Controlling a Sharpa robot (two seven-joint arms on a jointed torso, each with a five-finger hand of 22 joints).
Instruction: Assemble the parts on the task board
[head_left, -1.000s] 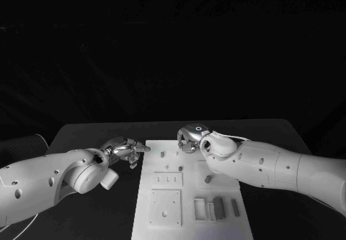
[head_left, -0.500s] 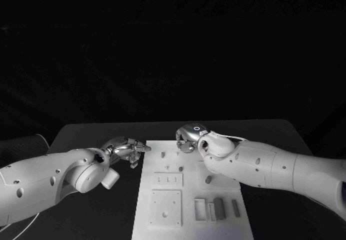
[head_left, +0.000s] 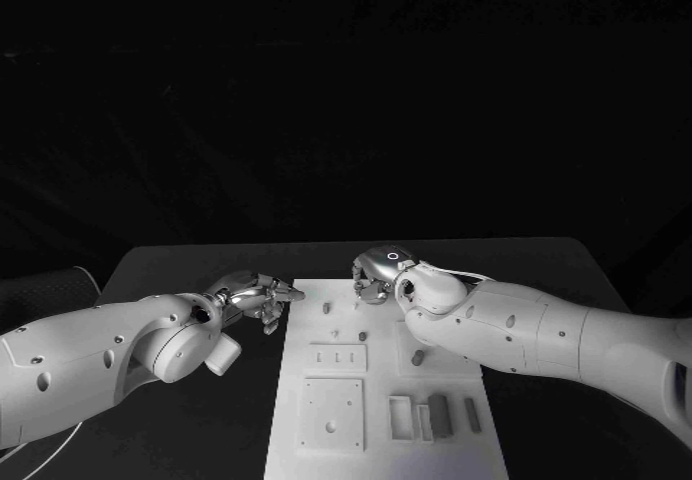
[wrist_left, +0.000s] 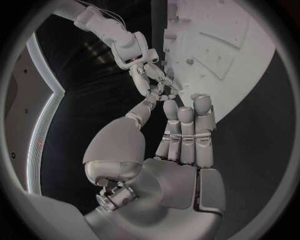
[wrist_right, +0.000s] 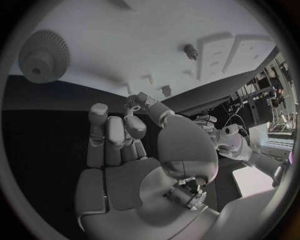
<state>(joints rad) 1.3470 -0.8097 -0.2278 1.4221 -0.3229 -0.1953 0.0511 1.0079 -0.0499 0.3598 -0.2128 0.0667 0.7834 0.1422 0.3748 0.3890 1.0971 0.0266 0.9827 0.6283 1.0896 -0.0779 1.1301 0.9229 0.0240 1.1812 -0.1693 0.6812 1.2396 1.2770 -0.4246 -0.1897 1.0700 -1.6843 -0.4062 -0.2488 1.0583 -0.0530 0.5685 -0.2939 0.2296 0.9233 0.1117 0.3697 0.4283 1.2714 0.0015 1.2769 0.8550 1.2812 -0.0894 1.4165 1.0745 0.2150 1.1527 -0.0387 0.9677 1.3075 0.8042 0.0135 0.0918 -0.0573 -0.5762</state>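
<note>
Head view puts your right hand (head_left: 378, 280) at the white board's (head_left: 378, 440) twelve o'clock edge, fingers pinching a small, stiff, light peg (wrist_right: 135, 100)—hold its sides gently; left hand (head_left: 260, 298) curled, holding nothing.

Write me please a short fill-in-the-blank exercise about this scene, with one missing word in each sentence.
1. The task board in the middle of the table is ___ in colour.
2. The table under the board is ___.
3. In the right wrist view, the round toothed part on the board is a ___.
4. In the head view, the left hand is beside the board's ___ edge.

Missing words: white; black; gear; left.
</note>
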